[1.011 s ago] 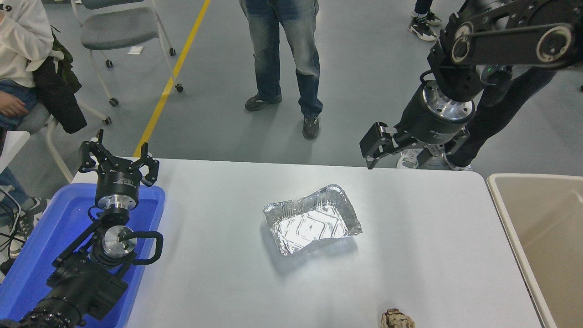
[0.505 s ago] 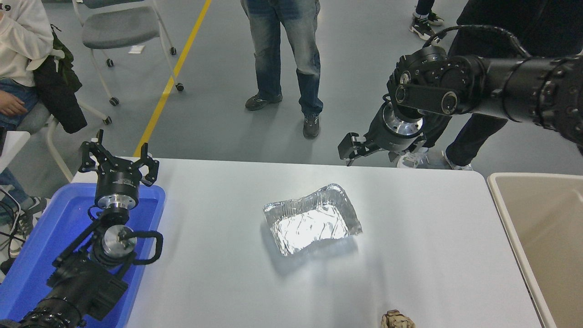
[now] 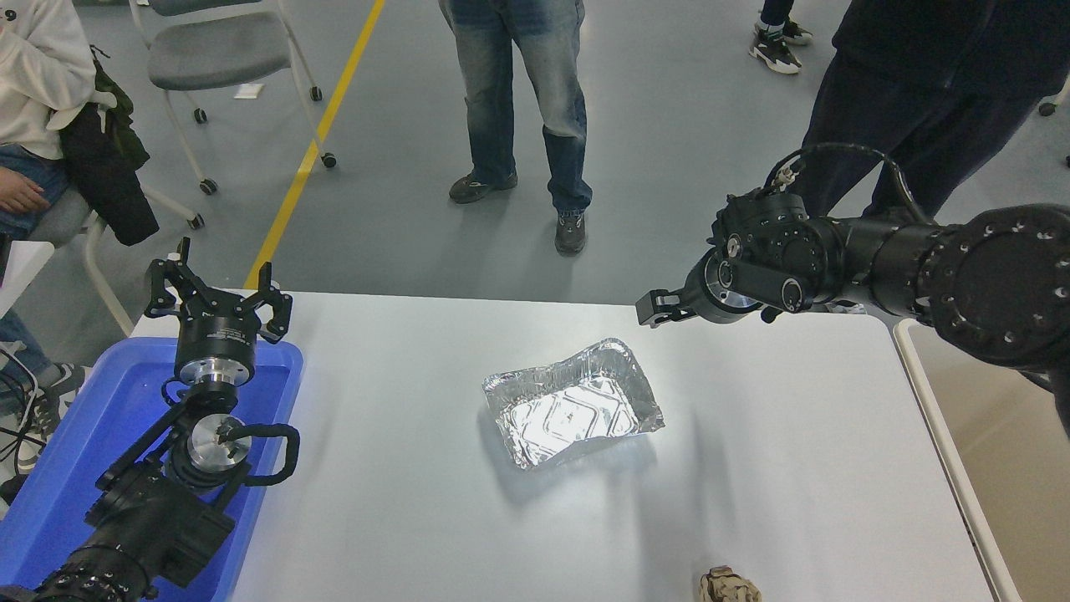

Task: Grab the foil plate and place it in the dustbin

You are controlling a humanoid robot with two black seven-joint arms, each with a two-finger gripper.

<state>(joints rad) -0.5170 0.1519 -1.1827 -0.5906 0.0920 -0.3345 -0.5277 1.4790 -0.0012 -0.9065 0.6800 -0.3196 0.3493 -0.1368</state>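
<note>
The foil plate [image 3: 573, 403], shiny silver and crumpled, lies open side up near the middle of the white table [image 3: 418, 502]. My right gripper [image 3: 654, 308] hangs over the table's far edge, up and to the right of the plate and apart from it. It points left, and I see it side-on. The beige dustbin [image 3: 953, 468] stands at the table's right edge, its far part hidden behind my right arm. My left gripper [image 3: 219, 288] is parked open over the blue tray at the lower left.
A blue plastic tray [image 3: 75, 443] sits at the table's left under my left arm. A small crumpled tan paper ball [image 3: 730, 587] lies at the front edge. People stand beyond the far side, one close behind my right arm; a chair stands at the far left.
My right arm has swung down and in from above the far right. Its gripper dropped to the table's far edge, nearer the foil plate. The plate and my left arm have not moved.
</note>
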